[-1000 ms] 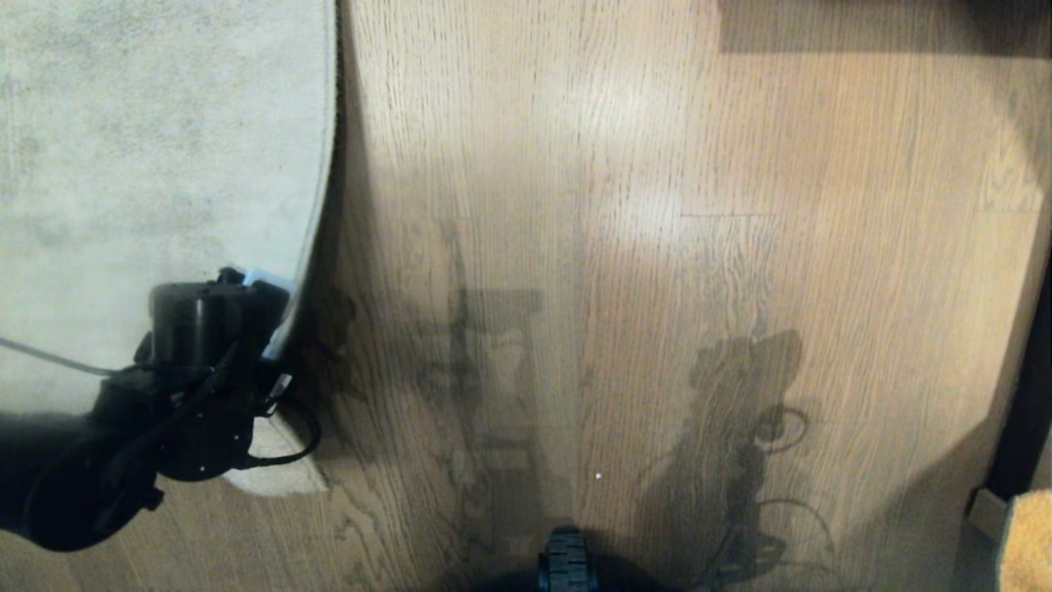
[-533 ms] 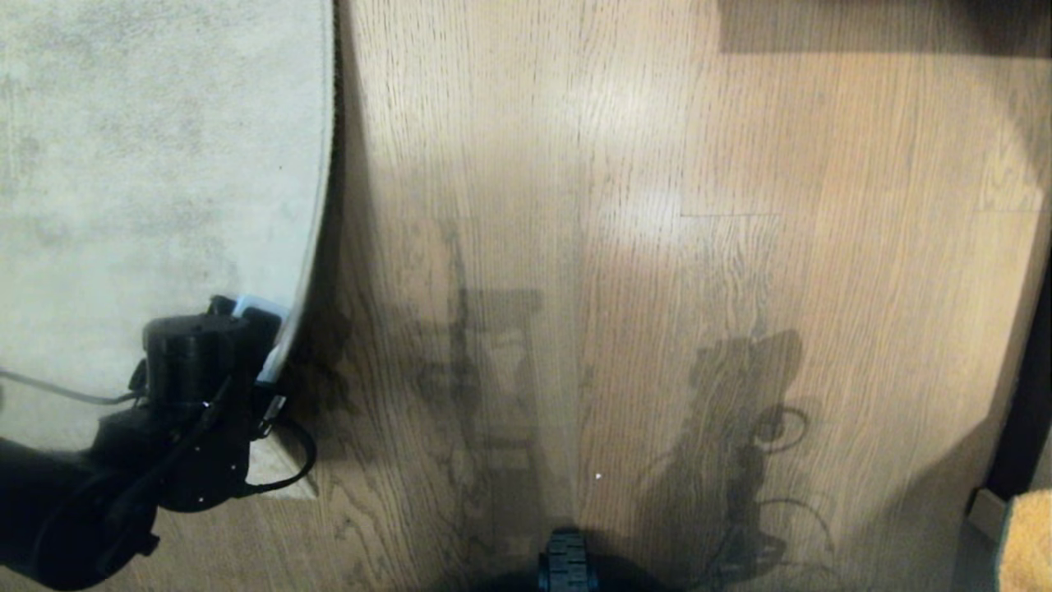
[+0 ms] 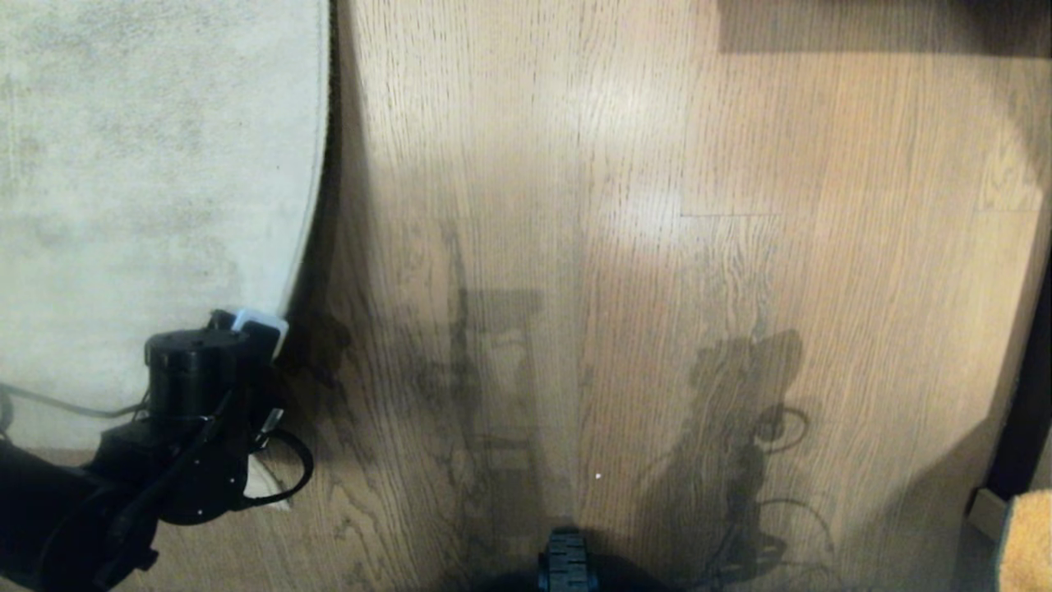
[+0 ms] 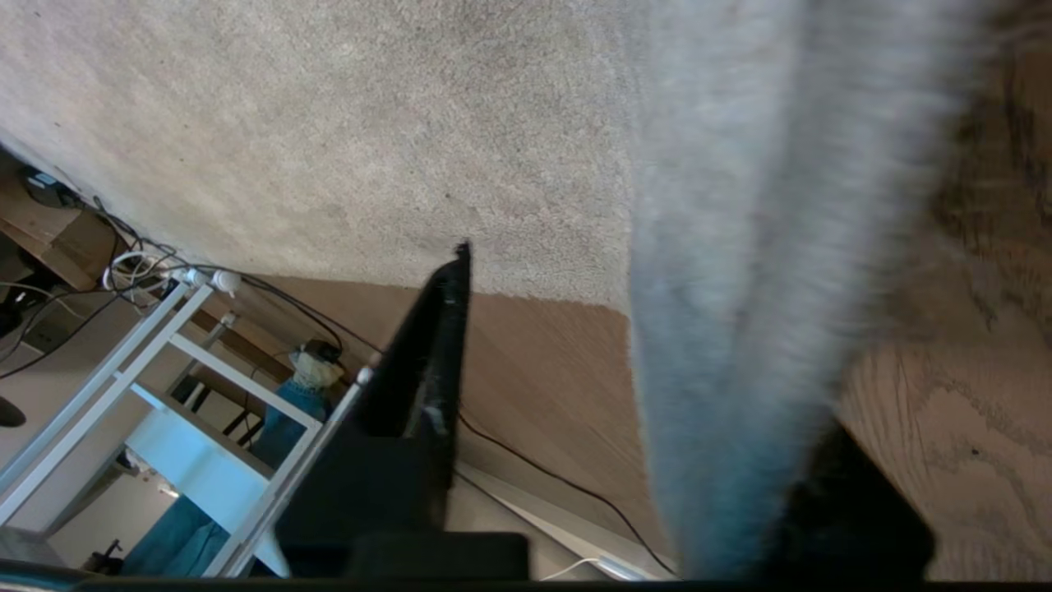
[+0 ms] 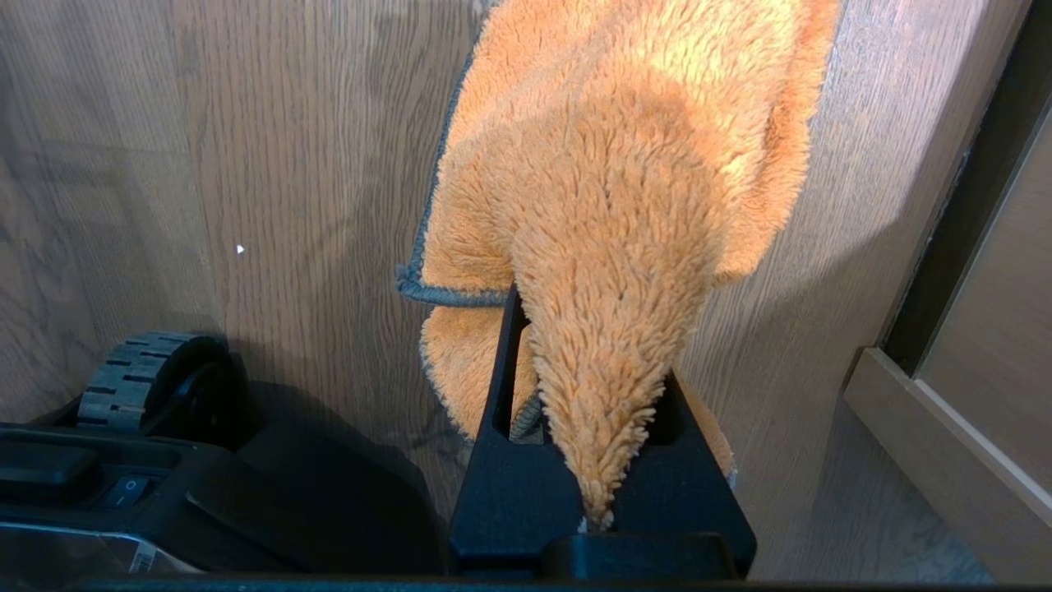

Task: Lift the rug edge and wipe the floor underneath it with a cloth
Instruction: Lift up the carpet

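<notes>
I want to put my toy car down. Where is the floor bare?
The floor is bare between the rug edge on the left and the dark cabinet front on the right. It is crowded low on the left, where the left gripper works at the rug corner.

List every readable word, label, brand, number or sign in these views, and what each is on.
None can be read.
Robot base: a small rocker switch and a pale sticker at the picture's lower edge, markings too small to make out.
Rug, floor, cloth: no print.
</notes>
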